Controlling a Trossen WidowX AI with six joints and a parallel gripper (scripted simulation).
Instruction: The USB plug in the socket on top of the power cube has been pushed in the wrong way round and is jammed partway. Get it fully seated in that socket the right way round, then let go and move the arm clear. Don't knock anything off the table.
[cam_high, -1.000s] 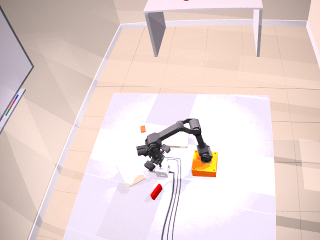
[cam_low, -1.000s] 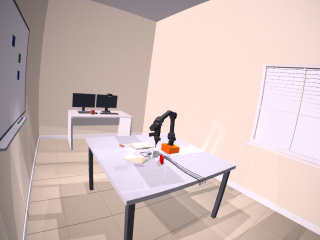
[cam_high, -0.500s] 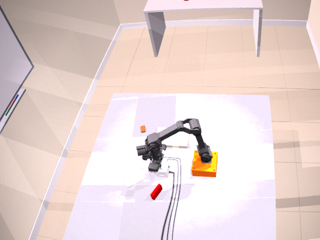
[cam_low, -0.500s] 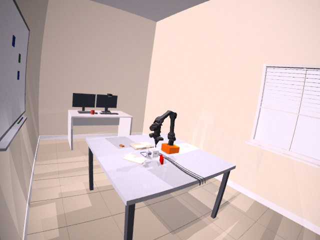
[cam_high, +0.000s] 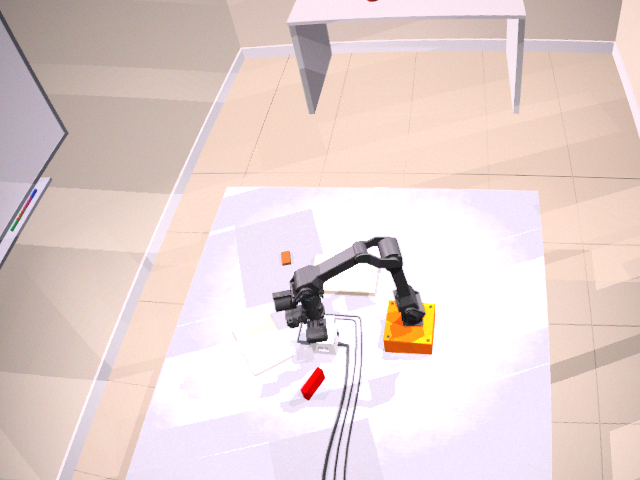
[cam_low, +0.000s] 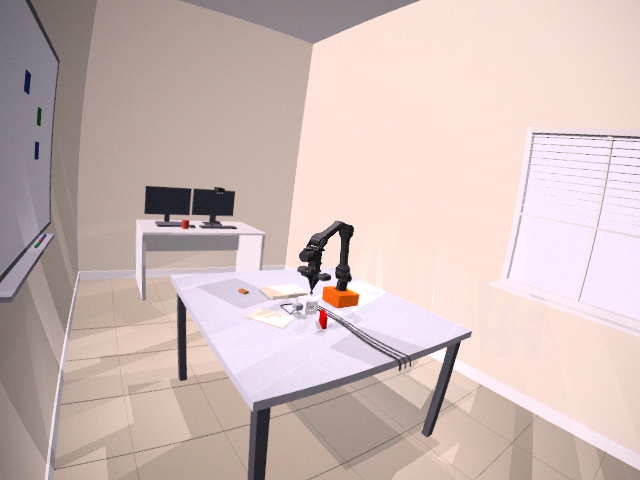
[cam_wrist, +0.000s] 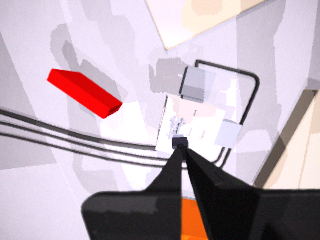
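Observation:
The white power cube (cam_high: 325, 348) (cam_low: 311, 306) (cam_wrist: 206, 117) stands on the table, its top partly hidden by the arm in the top view. My gripper (cam_low: 311, 291) (cam_wrist: 182, 153) points down over the cube, shut on the USB plug. The plug (cam_wrist: 180, 143) shows as a small dark block at the fingertips, over the cube top near one edge. The cube looks turned relative to the fingers in the wrist view. A pale metallic shape shows just beyond the plug; whether it is the plug's shell or the socket is unclear. The plug's depth and facing cannot be told.
Grey blocks (cam_wrist: 197, 82) (cam_wrist: 228, 133) with black cables sit at the cube's sides. Cables (cam_high: 351, 382) (cam_low: 361, 334) run to the table edge. A red block (cam_high: 312, 383) (cam_low: 323, 319) (cam_wrist: 82, 93) stands nearby. An orange box (cam_high: 395, 336) (cam_low: 340, 297) is under the arm's base. Books lie around.

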